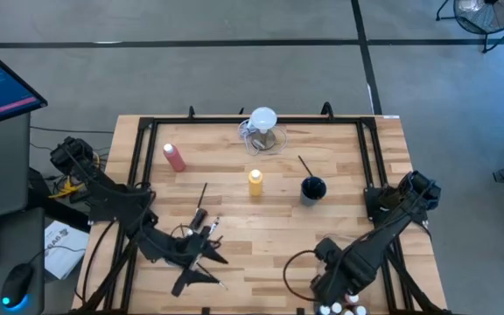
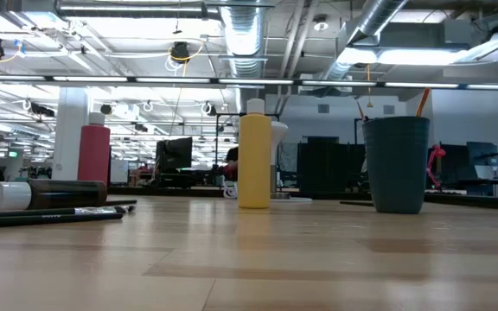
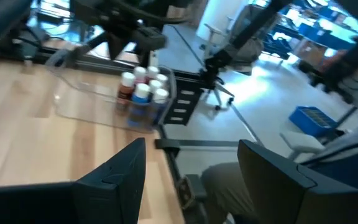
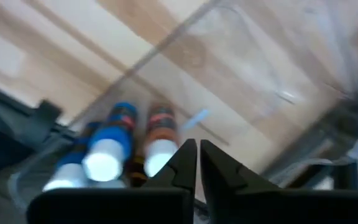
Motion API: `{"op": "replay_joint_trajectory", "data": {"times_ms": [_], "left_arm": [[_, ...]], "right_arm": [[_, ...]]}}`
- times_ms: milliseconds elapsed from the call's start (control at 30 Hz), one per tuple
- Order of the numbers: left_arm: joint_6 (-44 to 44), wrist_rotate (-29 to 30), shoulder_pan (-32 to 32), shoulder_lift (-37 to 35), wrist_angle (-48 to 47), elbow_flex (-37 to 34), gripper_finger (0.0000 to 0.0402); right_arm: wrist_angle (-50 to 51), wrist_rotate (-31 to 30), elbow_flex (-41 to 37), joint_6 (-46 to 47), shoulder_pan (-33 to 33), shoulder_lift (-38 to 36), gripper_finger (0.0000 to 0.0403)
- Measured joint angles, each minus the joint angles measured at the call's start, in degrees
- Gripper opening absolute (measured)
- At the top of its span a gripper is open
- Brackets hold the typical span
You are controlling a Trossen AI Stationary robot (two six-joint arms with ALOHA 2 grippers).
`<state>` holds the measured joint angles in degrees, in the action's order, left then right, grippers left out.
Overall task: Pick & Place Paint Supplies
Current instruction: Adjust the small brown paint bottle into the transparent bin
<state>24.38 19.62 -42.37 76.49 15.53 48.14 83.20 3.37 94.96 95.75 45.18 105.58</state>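
Left gripper (image 1: 201, 262) sits open over the brushes (image 1: 201, 203); it should first tilt down towards them, then pinch one mid-shaft. Yellow bottle (image 1: 255, 183) is mid-table. Right gripper (image 4: 197, 163) is pinched shut, empty, above small bottles (image 4: 107, 152) in the clear tray (image 4: 272, 81).

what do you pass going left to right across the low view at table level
paintbrushes lying flat with a dark white-capped bottle on its side behind them → pink-red squeeze bottle → yellow squeeze bottle → dark cup holding brushes
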Motion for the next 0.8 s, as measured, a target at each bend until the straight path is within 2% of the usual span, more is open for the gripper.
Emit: {"op": "replay_joint_trajectory", "data": {"times_ms": [300, 567, 667, 800], "left_arm": [[0.0, 0.0, -4.0, 0.0, 0.1, 0.0, 0.0214], [0.0, 0.2, -3.9, 0.0, 0.1, 0.0, 0.0214], [0.0, 0.4, -3.9, 0.0, 0.1, 0.0, 0.0214], [0.2, 0.5, -4.3, 0.0, 0.1, 0.0, 0.0214]], "right_arm": [[5.7, -0.3, 0.0, -0.3, 0.0, -0.2, 0.0002], [6.3, -5.0, -0.1, -0.6, -0.3, -3.7, 0.0001], [4.4, -5.1, -3.5, 0.7, 0.2, -5.3, 0.0], [-7.5, -3.1, -13.9, 3.3, 1.2, -9.1, 0.0]]}}
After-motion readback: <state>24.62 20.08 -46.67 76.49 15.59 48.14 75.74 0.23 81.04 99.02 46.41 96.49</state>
